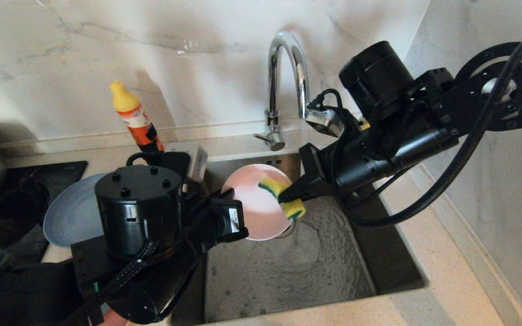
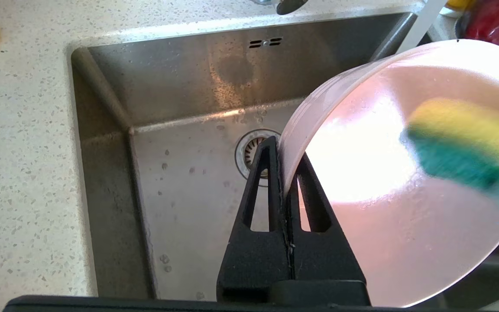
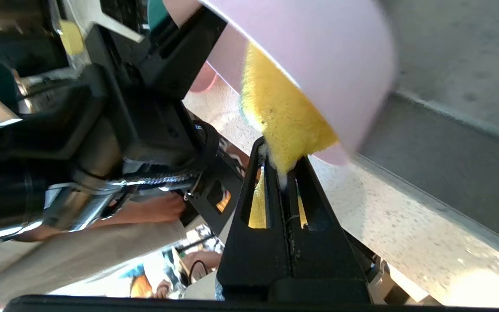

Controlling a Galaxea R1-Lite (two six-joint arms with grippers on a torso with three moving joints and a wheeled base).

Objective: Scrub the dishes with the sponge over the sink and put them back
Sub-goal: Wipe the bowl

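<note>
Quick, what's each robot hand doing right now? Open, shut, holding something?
Left gripper: shut on the rim of the pale pink bowl, held over the sink.
Right gripper: shut on the sponge, pressed into the bowl.

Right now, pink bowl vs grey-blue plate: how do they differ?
The pink bowl is tipped on edge over the sink; the grey-blue plate lies on the counter left of it. The bowl is clamped at its rim by the left gripper and touched by the sponge; the plate is untouched. Both are round.
</note>
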